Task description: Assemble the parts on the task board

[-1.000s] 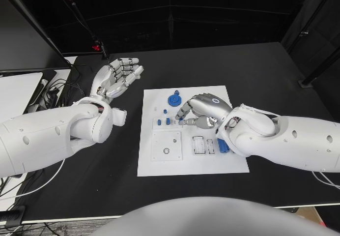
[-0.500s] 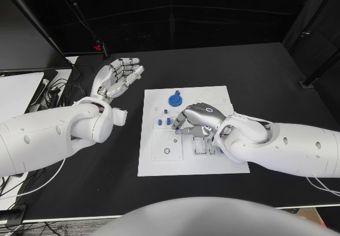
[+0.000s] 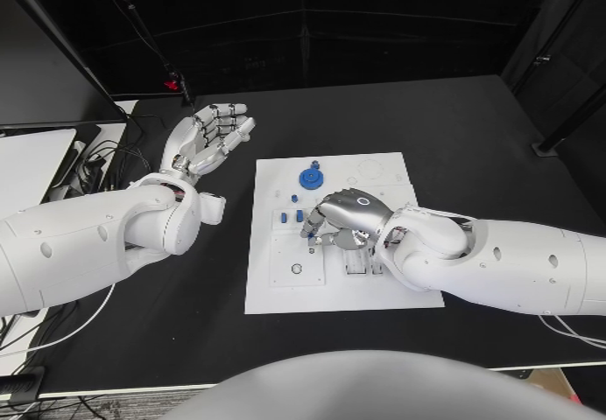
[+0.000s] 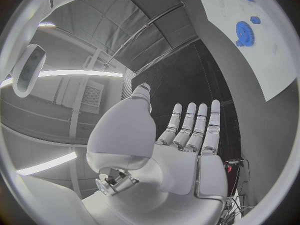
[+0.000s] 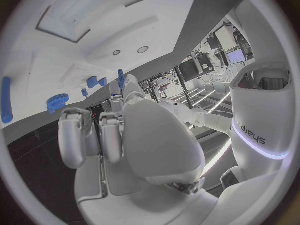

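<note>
The white task board (image 3: 341, 293) lies mid-table. A blue gear (image 3: 311, 179) (image 4: 244, 30) (image 5: 56, 102) stands near the board's far edge, with small blue pieces (image 3: 297, 214) in a row in front of it. My right hand (image 3: 343, 217) hovers over the board's middle with its fingers curled. It pinches a small blue peg (image 5: 120, 78) at its fingertips, close to the square recess (image 3: 297, 260). A long blue bar (image 5: 6, 106) lies on the board. My left hand (image 3: 208, 136) (image 4: 187, 135) is held flat with its fingers apart and nothing in it, over the black table left of the board.
Two narrow slots (image 3: 357, 260) sit beside the square recess, partly under my right forearm. Cables and a pale tabletop (image 3: 31, 166) lie past the table's left edge. Bare black table (image 3: 480, 131) stretches behind and right of the board.
My right hand has moved from beside the small blue pieces toward the near left, over the edge of the square recess, with its fingers curled tighter. The left hand has not moved.
</note>
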`<move>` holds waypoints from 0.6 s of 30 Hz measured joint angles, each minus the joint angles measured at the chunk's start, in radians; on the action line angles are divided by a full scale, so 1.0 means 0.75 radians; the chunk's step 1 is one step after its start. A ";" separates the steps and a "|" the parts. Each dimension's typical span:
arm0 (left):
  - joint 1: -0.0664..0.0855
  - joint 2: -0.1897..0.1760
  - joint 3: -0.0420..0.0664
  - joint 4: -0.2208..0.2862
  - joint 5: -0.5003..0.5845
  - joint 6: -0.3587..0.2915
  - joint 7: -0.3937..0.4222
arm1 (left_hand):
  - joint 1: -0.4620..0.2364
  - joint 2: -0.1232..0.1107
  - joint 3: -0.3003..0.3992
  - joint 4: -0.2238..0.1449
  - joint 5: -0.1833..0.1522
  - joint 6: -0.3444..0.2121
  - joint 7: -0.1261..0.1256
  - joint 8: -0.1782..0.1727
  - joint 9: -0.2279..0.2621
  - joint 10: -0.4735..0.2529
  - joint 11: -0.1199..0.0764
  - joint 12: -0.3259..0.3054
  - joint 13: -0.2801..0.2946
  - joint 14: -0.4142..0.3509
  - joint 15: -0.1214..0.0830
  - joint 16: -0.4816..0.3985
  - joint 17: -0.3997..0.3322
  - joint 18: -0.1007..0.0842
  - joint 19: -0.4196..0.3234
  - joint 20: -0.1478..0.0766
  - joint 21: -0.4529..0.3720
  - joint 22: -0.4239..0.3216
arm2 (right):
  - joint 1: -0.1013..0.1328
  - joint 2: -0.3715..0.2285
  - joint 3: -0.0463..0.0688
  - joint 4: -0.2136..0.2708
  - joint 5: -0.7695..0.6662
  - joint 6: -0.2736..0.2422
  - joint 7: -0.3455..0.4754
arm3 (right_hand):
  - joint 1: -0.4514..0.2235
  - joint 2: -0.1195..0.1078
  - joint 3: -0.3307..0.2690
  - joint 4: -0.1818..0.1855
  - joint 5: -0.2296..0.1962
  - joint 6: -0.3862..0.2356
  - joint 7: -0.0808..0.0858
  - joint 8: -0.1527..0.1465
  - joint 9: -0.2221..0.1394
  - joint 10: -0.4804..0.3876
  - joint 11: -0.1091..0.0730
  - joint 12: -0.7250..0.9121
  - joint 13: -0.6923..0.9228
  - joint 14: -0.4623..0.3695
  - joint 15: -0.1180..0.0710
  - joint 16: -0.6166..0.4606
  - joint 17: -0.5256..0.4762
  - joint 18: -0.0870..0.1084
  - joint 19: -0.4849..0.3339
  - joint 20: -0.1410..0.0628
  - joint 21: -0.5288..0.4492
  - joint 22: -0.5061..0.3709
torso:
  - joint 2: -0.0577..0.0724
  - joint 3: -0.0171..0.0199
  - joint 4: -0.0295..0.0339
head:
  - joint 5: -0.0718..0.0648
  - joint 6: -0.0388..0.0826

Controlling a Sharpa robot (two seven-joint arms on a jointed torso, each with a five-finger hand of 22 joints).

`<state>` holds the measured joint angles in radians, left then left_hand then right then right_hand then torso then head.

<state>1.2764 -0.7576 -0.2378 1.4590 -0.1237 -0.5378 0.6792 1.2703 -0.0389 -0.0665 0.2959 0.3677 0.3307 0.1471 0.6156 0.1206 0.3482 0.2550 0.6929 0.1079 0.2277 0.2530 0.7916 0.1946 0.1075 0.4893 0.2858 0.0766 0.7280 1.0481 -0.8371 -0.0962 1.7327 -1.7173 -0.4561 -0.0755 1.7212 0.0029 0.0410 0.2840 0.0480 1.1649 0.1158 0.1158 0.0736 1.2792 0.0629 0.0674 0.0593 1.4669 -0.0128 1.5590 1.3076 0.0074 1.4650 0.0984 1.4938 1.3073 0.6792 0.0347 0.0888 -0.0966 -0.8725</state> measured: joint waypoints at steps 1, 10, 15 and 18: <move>0.000 0.000 0.000 0.000 0.000 0.000 0.000 | 0.000 0.000 0.000 0.000 0.000 0.000 0.000 0.000 0.000 0.000 0.000 0.000 0.000 0.000 0.000 0.000 0.000 0.000 0.000 0.000 0.000 0.000 | -0.001 0.002 0.000 -0.002 -0.004 0.003 0.000 | 0.000 0.000 0.000 0.000 0.000 0.000 0.000 0.000 0.000 0.000 0.000 0.000 0.000 0.000 0.000 0.000 0.000 0.000 0.000 0.000 0.000 0.000 | 0.000 0.0000 0.0000 | 0.000 0.000; 0.000 0.000 0.000 0.000 0.000 0.000 0.000 | 0.000 0.000 0.000 0.000 0.000 0.000 0.000 0.000 0.000 0.000 0.000 0.000 0.000 0.000 0.000 0.000 0.000 0.000 0.000 0.000 0.000 0.000 | -0.011 0.015 0.000 -0.017 -0.033 0.029 0.000 | 0.000 0.000 0.000 0.000 -0.002 -0.005 0.005 0.000 0.000 0.000 0.000 0.000 0.000 0.000 0.000 0.000 0.000 0.000 0.000 0.000 0.000 0.000 | 0.000 -0.0004 0.0000 | -0.001 0.000; 0.000 0.000 0.000 0.000 0.000 0.000 0.000 | 0.000 0.000 0.000 0.000 0.000 0.000 0.000 0.000 0.000 0.000 0.000 0.000 0.000 0.000 0.000 0.000 0.000 0.000 0.000 0.000 0.000 0.000 | -0.019 0.016 0.000 -0.019 -0.045 0.041 -0.001 | 0.000 0.000 0.000 0.000 -0.002 -0.005 0.005 0.000 -0.001 0.000 0.000 0.000 0.000 0.000 0.000 0.000 0.000 0.000 0.000 0.000 0.000 0.000 | 0.000 0.0000 0.0000 | -0.002 0.000; 0.000 0.000 0.000 0.000 0.000 0.000 0.000 | 0.000 0.000 0.000 0.000 0.000 0.000 0.000 0.000 0.000 0.000 0.000 0.000 0.000 0.000 0.000 0.000 0.000 0.000 0.000 0.000 0.000 0.000 | -0.022 0.016 0.000 -0.021 -0.051 0.047 -0.001 | 0.000 0.000 0.000 0.000 -0.002 -0.005 0.005 0.000 -0.001 0.000 0.000 0.000 -0.001 0.000 0.000 0.000 0.000 0.000 0.000 0.000 0.000 0.000 | 0.000 0.0003 0.0000 | -0.003 0.000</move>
<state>1.2762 -0.7574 -0.2378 1.4589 -0.1237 -0.5376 0.6792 1.2703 -0.0389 -0.0664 0.2959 0.3677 0.3307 0.1471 0.6156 0.1207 0.3482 0.2550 0.6929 0.1080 0.2277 0.2530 0.7916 0.1947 0.1075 0.4893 0.2858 0.0766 0.7278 1.0315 -0.8248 -0.0963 1.7168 -1.7554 -0.4212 -0.0765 1.7211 0.0028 0.0409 0.2840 0.0462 1.1611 0.1195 0.1158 0.0727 1.2791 0.0629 0.0673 0.0588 1.4669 -0.0128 1.5590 1.3075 0.0075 1.4650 0.0984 1.4938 1.3073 0.6795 0.0349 0.0888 -0.0987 -0.8725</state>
